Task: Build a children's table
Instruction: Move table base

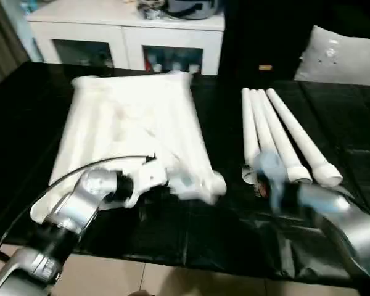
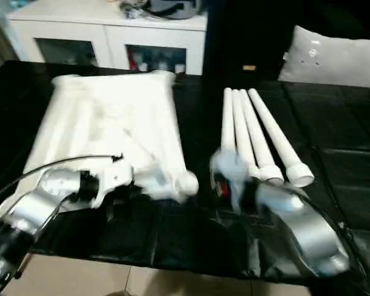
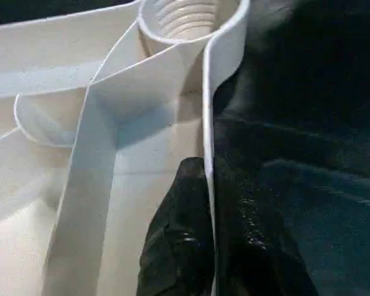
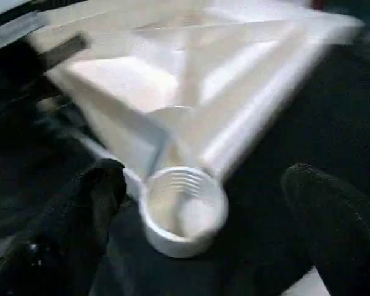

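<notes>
Left tool pinches tabletop rim; black cover; white cabinet behind.

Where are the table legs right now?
The four white legs lie side by side on the black work surface, right of the upturned tabletop, their wide ends toward the robot, just beyond the right gripper.

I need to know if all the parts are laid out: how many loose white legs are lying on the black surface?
4 can be told apart, side by side right of the table top: legs.
</notes>
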Controlling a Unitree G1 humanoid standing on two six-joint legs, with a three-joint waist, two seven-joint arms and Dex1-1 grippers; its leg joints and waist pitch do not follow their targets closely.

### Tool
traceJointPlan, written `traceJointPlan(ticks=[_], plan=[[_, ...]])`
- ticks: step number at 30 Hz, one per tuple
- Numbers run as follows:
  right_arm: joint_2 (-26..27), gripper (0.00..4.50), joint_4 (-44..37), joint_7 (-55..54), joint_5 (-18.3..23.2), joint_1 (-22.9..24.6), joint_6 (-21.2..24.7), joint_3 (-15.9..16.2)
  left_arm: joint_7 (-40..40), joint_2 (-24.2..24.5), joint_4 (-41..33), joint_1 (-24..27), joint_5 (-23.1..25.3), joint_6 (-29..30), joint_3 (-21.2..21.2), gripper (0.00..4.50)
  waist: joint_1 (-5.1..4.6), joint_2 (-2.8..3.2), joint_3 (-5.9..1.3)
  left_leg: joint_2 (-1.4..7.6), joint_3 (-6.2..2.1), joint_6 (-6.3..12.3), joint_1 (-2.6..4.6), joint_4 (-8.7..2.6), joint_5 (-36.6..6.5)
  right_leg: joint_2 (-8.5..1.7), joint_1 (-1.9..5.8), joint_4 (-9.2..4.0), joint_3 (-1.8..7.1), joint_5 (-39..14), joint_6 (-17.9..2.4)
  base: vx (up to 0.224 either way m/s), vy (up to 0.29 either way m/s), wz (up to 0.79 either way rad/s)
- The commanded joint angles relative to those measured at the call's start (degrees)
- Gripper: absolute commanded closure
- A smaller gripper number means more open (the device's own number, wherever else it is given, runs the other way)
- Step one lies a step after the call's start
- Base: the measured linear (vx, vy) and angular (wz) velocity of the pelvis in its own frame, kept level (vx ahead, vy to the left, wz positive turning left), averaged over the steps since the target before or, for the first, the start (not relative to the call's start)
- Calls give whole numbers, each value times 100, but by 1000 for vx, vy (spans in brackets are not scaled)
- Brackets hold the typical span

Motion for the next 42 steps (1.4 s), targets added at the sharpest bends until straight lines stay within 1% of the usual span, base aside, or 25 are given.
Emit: traceJointPlan(ticks=[1, 2, 3, 5, 6, 7, 9, 10, 12, 13, 15, 16, 17, 19, 22, 23, 26, 27, 31, 32, 33, 34, 37, 40, 42], plan=[[411, 0, 307, -575, -18, -293, -2, -285, 128, 73, 55, -51, 97, -52, 90, 449, 56, 5, -367, 414, -142, 251, 87, -389, -198, -512, 230, -359, 248, 1119, -1555, 0, 0, 0], [538, 0, 404, -720, -25, -380, -71, -347, 123, 66, 58, -48, 97, -71, 91, 449, 27, -6, -384, 383, -129, 283, 61, -377, -22, -501, 216, -323, 237, 1405, -1619, 0, 0, 0], [654, 0, 489, -873, -22, -474, -50, -414, 87, 59, 30, -34, 61, -86, 103, 449, 41, -23, -380, 387, -116, 310, 79, -369, -46, -493, 203, -332, 231, 1463, -1637, 0, 0, 0], [789, 0, 579, -956, 37, -602, -32, -468, 6, 3, -22, -11, -53, -126, 176, 449, 71, 6, -368, 406, -107, 329, 82, -375, -115, -500, 200, -329, 235, 1424, -1623, 0, 0, 0], [789, 0, 579, -956, 37, -602, -32, -468, 6, 3, -22, -11, -53, -126, 176, 402, 83, 8, -370, 413, -108, 319, 87, -377, -126, -501, 204, -325, 234, 1413, -1618, 0, 0, 0], [946, 0, 687, -1192, -2, -738, 42, -545, -81, -21, -102, 14, -148, -94, 215, 390, 100, 5, -368, 420, -107, 295, 92, -386, -148, -495, 198, -323, 231, 1382, -1595, 0, 0, 0], [1187, 0, 1104, -1920, -393, -1120, 89, -607, -231, 37, -321, 102, -240, -7, 203, 384, 79, 10, -362, 412, -105, 168, 97, -410, -139, -485, 172, -318, 218, 1220, -1608, 0, 0, 0], [1220, 0, 1224, -2027, -455, -1227, 185, -604, -251, 51, -386, 125, -266, 29, 212, 384, 80, 15, -361, 406, -101, 123, 107, -410, -178, -483, 169, -327, 219, 1152, -1601, 0, 0, 0], [1281, 0, 1545, -2238, -605, -1522, 546, -552, -267, 78, -546, 176, -341, 119, 265, 356, 86, 25, -354, 404, -95, 23, 113, -416, -247, -487, 182, -330, 232, 1070, -1577, 0, 0, 0], [1337, 0, 1889, -2395, -703, -1844, 947, -499, -219, 85, -693, 205, -422, 202, 355, 351, 67, 34, -359, 381, -95, -48, 119, -413, -257, -466, 182, -316, 227, 1059, -1598, 0, 0, 0], [1365, 0, 2043, -2470, -733, -1987, 1086, -494, -188, 83, -751, 210, -456, 241, 396, 347, 89, 35, -352, 389, -79, -95, 121, -410, -268, -474, 185, -334, 241, 1065, -1540, 0, 0, 0], [1376, 0, 2204, -2488, -756, -2137, 1144, -462, -141, 94, -826, 218, -483, 303, 446, 323, 96, 39, -357, 385, -77, -107, 118, -409, -262, -475, 186, -327, 239, 1096, -1532, 0, 0, 0], [1451, 0, 2605, -2614, -729, -2418, 1215, -541, -65, 112, -998, 237, -529, 450, 558, 323, 100, 24, -363, 386, -77, -115, 110, -408, -243, -484, 202, -326, 241, 1166, -1494, 0, 0, 0], [1471, 0, 2884, -2720, -768, -2573, 1265, -573, 24, 116, -1087, 249, -519, 490, 624, 315, 89, 24, -360, 377, -78, -144, 105, -414, -234, -479, 200, -330, 232, 1149, -1505, 0, 0, 0], [1464, 0, 3356, -2874, -1030, -2752, 1263, -466, 125, 133, -1414, 354, -563, 758, 727, 285, 92, 27, -371, 376, -71, -179, 102, -405, -134, -463, 210, -313, 228, 1288, -1450, 0, 0, 0], [1487, 0, 3576, -2974, -1071, -2806, 1223, -519, 174, 133, -1624, 431, -634, 976, 777, 278, 99, 25, -368, 373, -67, -185, 98, -404, -129, -461, 212, -315, 227, 1323, -1450, 0, 0, 0], [1532, 0, 3834, -3192, -1127, -2858, 1121, -646, 251, 149, -1957, 577, -687, 1169, 826, 263, 100, 28, -369, 376, -65, -196, 93, -404, -139, -463, 213, -319, 224, 1297, -1453, 0, 0, 0], [1545, 0, 3923, -3286, -1124, -2899, 1093, -707, 322, 117, -2098, 639, -736, 1273, 873, 253, 107, 54, -368, 375, -70, -217, 96, -404, -158, -460, 209, -312, 219, 1267, -1450, 0, 0, 0], [1558, 0, 4098, -3347, -1057, -2950, 1066, -821, 505, 63, -2401, 786, -723, 1437, 895, 243, 96, 44, -357, 371, -68, -255, 94, -417, -312, -444, 213, -333, 217, 1126, -1422, 0, 0, 0], [1571, 0, 4147, -3339, -1054, -2962, 1079, -853, 529, 47, -2458, 819, -722, 1480, 890, 243, 104, 76, -356, 369, -72, -259, 96, -416, -338, -446, 210, -332, 217, 1096, -1404, 0, 0, 0], [1577, 0, 4171, -3339, -1058, -2969, 1083, -869, 537, 39, -2486, 833, -725, 1507, 888, 243, 95, 64, -357, 373, -71, -281, 98, -418, -376, -446, 212, -338, 217, 1067, -1391, 0, 0, 0], [1582, 0, 4193, -3341, -1058, -2975, 1079, -879, 545, 35, -2508, 841, -727, 1531, 887, 210, 97, 62, -354, 372, -71, -284, 99, -421, -380, -443, 210, -341, 216, 1061, -1389, 0, 0, 0], [1625, 0, 4517, -3339, -1054, -3029, 997, -925, 537, 19, -2760, 940, -802, 1845, 842, 208, 94, 62, -359, 370, -66, -296, 95, -415, -349, -442, 209, -334, 213, 1126, -1434, 0, 0, 0], [1641, 0, 4839, -3377, -1067, -3094, 913, -972, 615, 32, -2848, 937, -789, 1930, 795, 167, 90, 67, -364, 358, -66, -276, 86, -405, -301, -434, 217, -329, 209, 1212, -1463, 0, 0, 0], [1649, 0, 4967, -3408, -1103, -3111, 880, -980, 643, 27, -2844, 919, -774, 1934, 786, 165, 97, 62, -366, 364, -65, -264, 89, -404, -314, -440, 215, -330, 207, 1203, -1467, 0, 0, 0]])
